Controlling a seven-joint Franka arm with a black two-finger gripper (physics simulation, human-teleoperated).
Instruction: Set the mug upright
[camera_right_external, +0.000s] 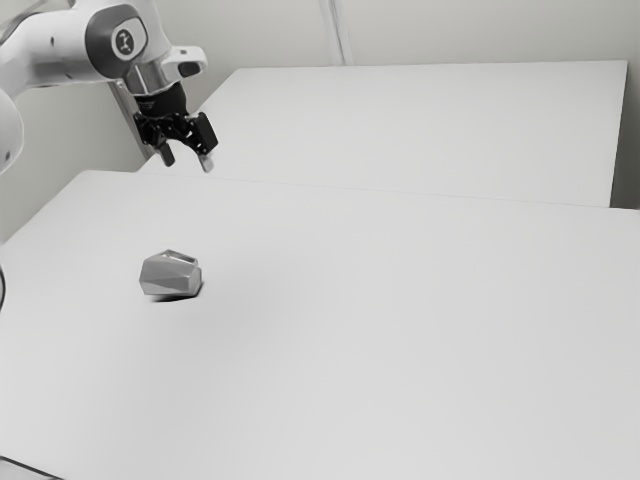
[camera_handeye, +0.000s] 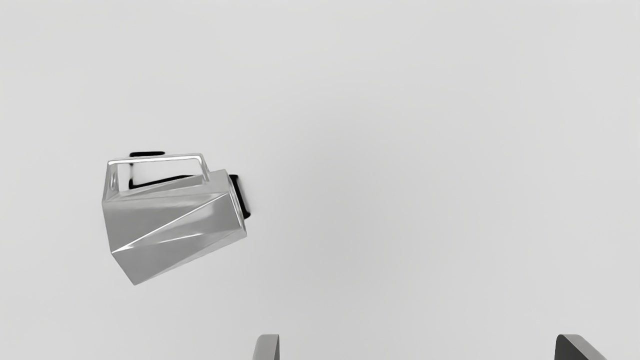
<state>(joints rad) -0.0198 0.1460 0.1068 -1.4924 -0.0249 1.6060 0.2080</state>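
Here's the gripper (camera_right_external: 187, 162) at ten o'clock in the exterior view, up above the worktop (camera_right_external: 400, 350), its jaws spread wide apart. The arm (camera_right_external: 62, 48) comes in from between nine and eleven o'clock there, and the frame cuts part of it off. And the mug (camera_right_external: 170, 275): lying on its side on the worktop, close to nine o'clock in that same view, at six o'clock from the gripper and well apart from it. Over in the wrist view, the mug lies outside the gap between the fingers, beyond one of them, touching neither; both fingers are cropped, only their ends in sight. The handle (camera_handeye: 157, 159) reads clearly here, an angular loop along one side of the faceted body; in the exterior view it's small and harder to pick out. Which end is the mouth? Can't tell, the inside is hidden, and so is the underside, with black shadow (camera_handeye: 240, 197) close by one end. Back in the exterior view, a thin dark line (camera_right_external: 30, 468) runs off the frame around seven to eight o'clock, too little of it to name.
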